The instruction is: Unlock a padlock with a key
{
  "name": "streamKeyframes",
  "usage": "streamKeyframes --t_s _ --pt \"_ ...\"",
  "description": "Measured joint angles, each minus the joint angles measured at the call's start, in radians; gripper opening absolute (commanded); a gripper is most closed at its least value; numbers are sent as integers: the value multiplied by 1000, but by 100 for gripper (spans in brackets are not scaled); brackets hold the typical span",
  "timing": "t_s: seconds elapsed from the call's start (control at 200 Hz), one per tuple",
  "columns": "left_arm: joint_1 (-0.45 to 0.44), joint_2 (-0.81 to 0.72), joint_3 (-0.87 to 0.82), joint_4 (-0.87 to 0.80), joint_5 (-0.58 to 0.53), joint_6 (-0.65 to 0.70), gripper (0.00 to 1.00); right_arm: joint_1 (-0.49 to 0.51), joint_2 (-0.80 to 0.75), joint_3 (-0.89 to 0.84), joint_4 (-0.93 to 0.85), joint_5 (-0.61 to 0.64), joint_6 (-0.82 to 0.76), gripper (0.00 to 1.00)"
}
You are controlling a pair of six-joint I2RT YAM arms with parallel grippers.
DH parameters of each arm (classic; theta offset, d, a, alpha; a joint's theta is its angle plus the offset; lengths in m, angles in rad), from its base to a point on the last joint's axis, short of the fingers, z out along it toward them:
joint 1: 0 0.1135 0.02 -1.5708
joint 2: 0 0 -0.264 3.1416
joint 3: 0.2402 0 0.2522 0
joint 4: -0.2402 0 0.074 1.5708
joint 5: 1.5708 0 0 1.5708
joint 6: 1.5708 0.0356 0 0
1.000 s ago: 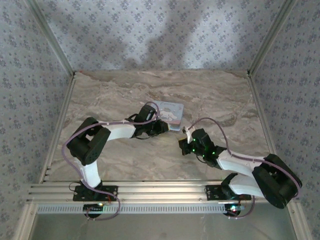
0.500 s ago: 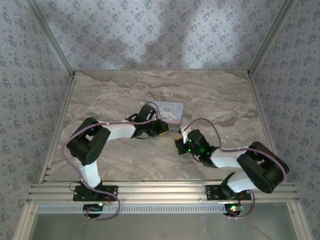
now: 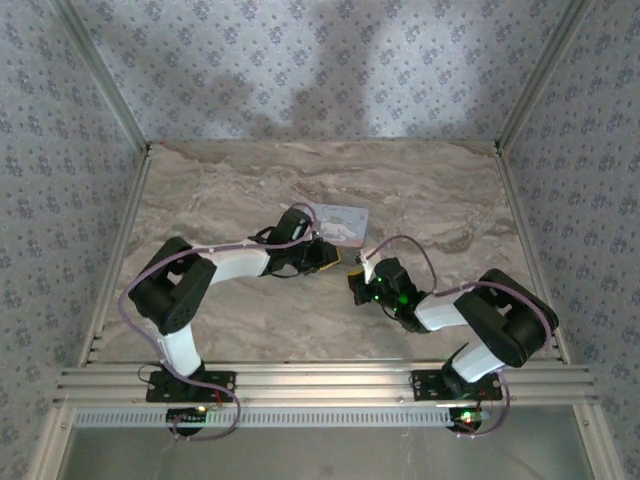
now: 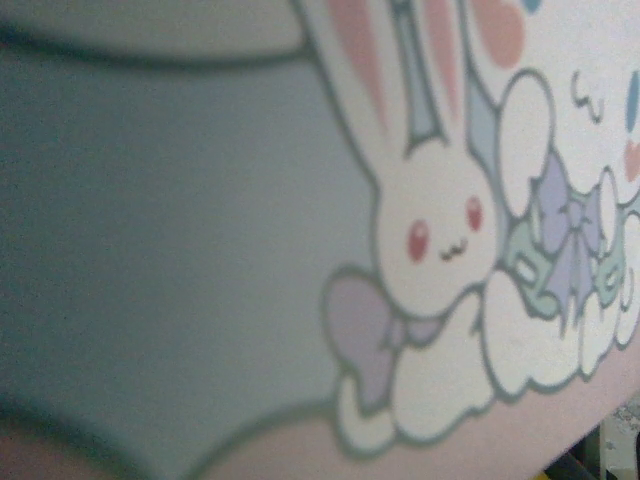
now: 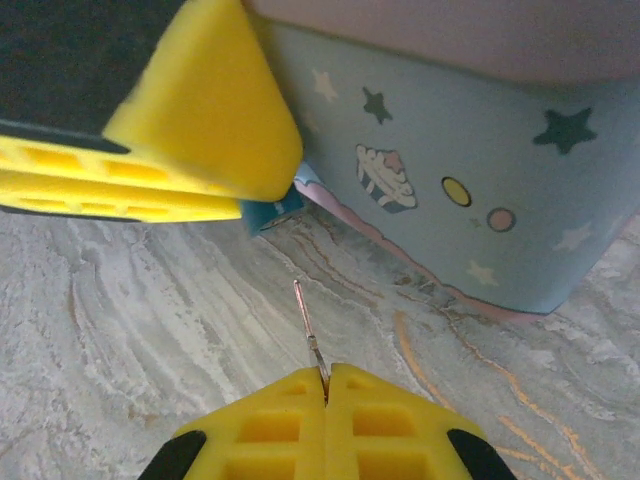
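My right gripper (image 5: 327, 372) is shut on a thin metal key (image 5: 308, 325), whose shaft sticks out ahead over the marble table (image 5: 150, 330). The key points at a small teal padlock (image 5: 268, 211) with a metal face. The padlock peeks out from under the yellow fingers (image 5: 200, 120) of my left gripper (image 3: 330, 257), which looks shut on it. A short gap separates the key tip from the padlock. In the top view my right gripper (image 3: 361, 272) sits just right of the left one at the table's middle.
A pastel blue and pink box (image 3: 342, 220) with a bunny print (image 4: 440, 230) lies right behind both grippers; its starred side wall (image 5: 450, 180) rises close beyond the key. Patterned walls (image 3: 320, 70) enclose the table.
My right gripper has slid a little left toward the left gripper, and its elbow has swung in and up the table. The left arm has hardly moved.
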Motion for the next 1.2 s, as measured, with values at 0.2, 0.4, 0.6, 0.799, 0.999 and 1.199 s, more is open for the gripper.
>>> streamKeyframes --t_s 0.2,0.4,0.6,0.799,0.999,1.199 --pt "0 -3 0 0 0 0 19 -2 13 1 19 -14 -7 0" --pt "0 -3 0 0 0 0 19 -2 14 3 39 -30 -8 0" --pt "0 -3 0 0 0 0 19 -3 14 3 49 -37 -8 0" --pt "0 -3 0 0 0 0 19 -7 14 3 49 -40 -9 0" --pt "0 -3 0 0 0 0 19 -14 14 12 50 -40 -18 0" --pt "0 -3 0 0 0 -1 19 -17 20 22 50 -40 -23 0"
